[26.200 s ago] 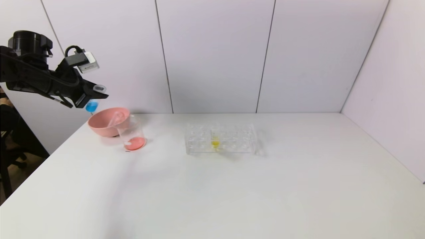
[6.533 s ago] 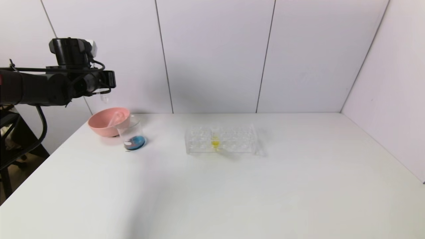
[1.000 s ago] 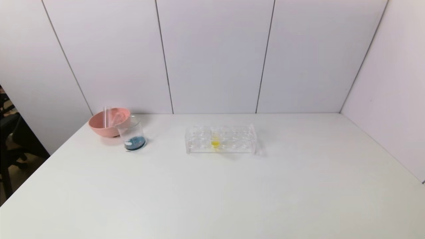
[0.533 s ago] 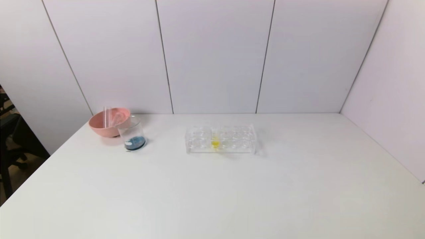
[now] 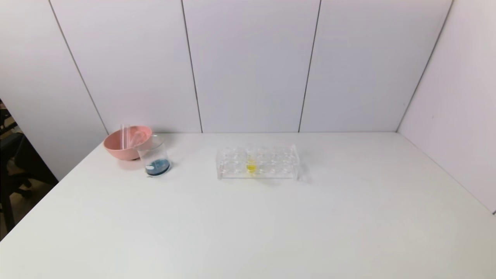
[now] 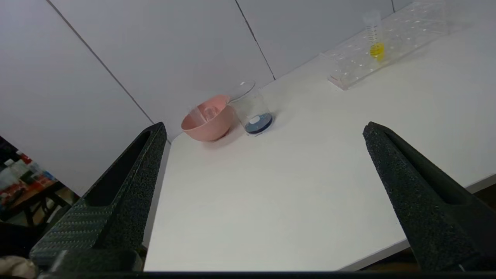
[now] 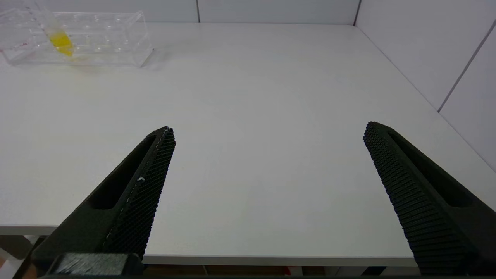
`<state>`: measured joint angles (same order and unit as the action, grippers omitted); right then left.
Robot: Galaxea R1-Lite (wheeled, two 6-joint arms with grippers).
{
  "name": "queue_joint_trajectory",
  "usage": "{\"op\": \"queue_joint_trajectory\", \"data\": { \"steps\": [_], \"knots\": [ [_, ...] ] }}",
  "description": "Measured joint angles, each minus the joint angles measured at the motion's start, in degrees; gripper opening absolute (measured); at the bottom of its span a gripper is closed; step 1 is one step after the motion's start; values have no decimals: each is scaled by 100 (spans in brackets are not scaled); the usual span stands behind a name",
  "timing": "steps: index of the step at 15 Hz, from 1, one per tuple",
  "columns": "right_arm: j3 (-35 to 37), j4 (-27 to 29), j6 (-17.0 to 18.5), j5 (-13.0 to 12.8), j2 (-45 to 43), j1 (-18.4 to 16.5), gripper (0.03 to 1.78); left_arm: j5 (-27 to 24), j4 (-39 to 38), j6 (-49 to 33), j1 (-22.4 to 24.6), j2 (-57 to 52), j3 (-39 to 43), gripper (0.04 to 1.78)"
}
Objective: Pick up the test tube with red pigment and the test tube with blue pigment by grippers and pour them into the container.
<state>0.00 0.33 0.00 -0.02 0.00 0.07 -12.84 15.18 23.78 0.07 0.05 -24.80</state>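
The container, a small clear beaker, stands at the table's far left with dark blue liquid at its bottom; it also shows in the left wrist view. No tube with red or blue liquid is in view. Two emptied clear tubes lean in the pink bowl behind the beaker. My left gripper is open and empty, back near the table's front left edge. My right gripper is open and empty at the front right edge. Neither gripper shows in the head view.
A clear multi-hole tube rack stands mid-table and holds one tube with yellow liquid, also seen in the right wrist view. White walls close the back and right sides. A dark chair stands off the table's left edge.
Nothing on the table has moved over the last second. Before that, the left arm poured the blue tube into the beaker, left the tube in the pink bowl and drew back out of the head view.
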Motion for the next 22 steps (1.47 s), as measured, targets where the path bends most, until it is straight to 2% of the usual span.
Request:
{"op": "queue_joint_trajectory", "data": {
  "steps": [4, 7, 10, 14, 16, 19, 22],
  "knots": [
    [0, 2, 0, 2, 0, 0, 177, 30, -1696, -785, 0, 0, 1570, 177],
    [0, 2, 0, 2, 0, 0, 177, 44, -2250, -1048, 0, 0, 2249, 177],
    [0, 2, 2, 2, 0, 2, 177, 135, -2275, -1114, 0, 0, 2433, 177],
    [0, 2, 0, 2, 0, 0, 178, 798, -1886, -1207, 0, 0, 2477, 177],
    [0, 0, 0, 2, 0, 0, 177, 898, -1477, -1175, 0, 0, 2480, 177],
    [0, 2, 0, 2, 0, 2, 177, 945, -1438, -1290, 2, 0, 2477, 177],
    [0, 2, 0, 2, 0, 0, 177, 1211, -1434, -2043, 6, 0, 2480, 177]
  ]
}}
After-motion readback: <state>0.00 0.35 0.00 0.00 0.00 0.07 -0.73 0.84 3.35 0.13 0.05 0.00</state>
